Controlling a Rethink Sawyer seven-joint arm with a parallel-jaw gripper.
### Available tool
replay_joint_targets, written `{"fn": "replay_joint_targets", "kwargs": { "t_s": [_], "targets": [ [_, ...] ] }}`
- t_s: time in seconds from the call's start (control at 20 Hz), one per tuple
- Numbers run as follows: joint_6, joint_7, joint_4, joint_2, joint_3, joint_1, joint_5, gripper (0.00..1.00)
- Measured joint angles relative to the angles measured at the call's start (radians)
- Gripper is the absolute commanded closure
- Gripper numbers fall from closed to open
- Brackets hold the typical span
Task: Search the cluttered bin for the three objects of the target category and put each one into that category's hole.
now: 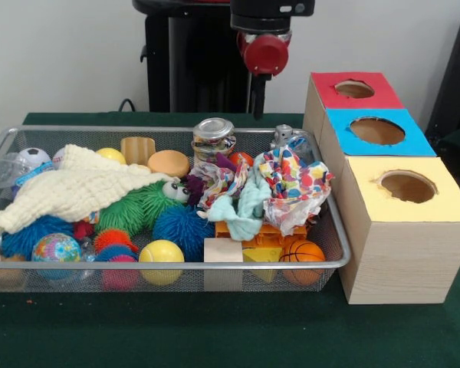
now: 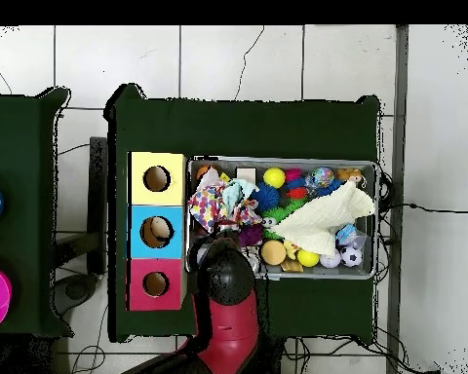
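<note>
wire mesh bin [image 1: 8, 142] sitting beside wooden box [image 1: 402, 253] with red, blue and yellow holes, holding cream cloth [image 1: 73, 192], patterned cloth [image 1: 295, 188], yellow ball [image 1: 161, 253]; gripper [image 1: 257, 96] hanging above bin's far edge, jaw state unreadable.

Wire-mesh metal bin [image 1: 333, 261]; woolly knitted cloth [image 1: 77, 192]; wood-grain box [image 1: 402, 264].

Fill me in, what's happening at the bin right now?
The Sawyer arm hangs above the back edge of the mesh bin, holding nothing that shows; its claw is not clearly visible. The bin is full of clutter: a cream knitted cloth, spiky balls, a yellow ball, a small basketball and a patterned cloth. Beside the bin stand the red, blue and yellow hole boxes. From overhead, something sits inside the blue box's hole.
</note>
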Motion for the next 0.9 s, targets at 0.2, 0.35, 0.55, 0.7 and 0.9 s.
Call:
{"fn": "replay_joint_targets", "kwargs": {
  "t_s": [0.2,0.35,0.55,0.7,0.9],
  "targets": [
    [0.000,0.000,0.003,-0.035,0.000,0.002,-0.012,1.00],
    [-0.001,0.000,0.007,-0.056,0.001,0.006,-0.012,1.00],
    [-0.015,0.000,0.016,-0.078,0.002,0.018,0.000,1.00],
    [-0.041,0.000,0.029,-0.087,0.004,0.038,0.037,1.00],
    [-0.070,0.000,0.043,-0.087,0.006,0.068,0.096,1.00]
  ]
}}
